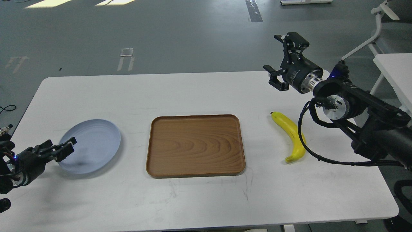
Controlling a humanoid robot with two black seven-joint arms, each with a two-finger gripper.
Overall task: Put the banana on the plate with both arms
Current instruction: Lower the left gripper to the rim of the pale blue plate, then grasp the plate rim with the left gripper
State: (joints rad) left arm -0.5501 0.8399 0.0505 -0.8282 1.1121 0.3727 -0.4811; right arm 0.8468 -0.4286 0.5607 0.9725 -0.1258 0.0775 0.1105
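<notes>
Left gripper (pixel 66 146): nearest me, low at the plate's near-left rim; fingers look close together with nothing between them.
Plate (pixel 96 141): left of the tray (pixel 195 145), bare.
Banana (pixel 291 137): on the table (pixel 206 199) right of the tray, well apart from the plate; long axis runs near-right to far-left.
Right gripper (pixel 283 61): farthest, raised, fingers spread, holding nothing; the banana lies below it and nearer to me.
My call: the right arm is far closer, so I would pick with it.
</notes>
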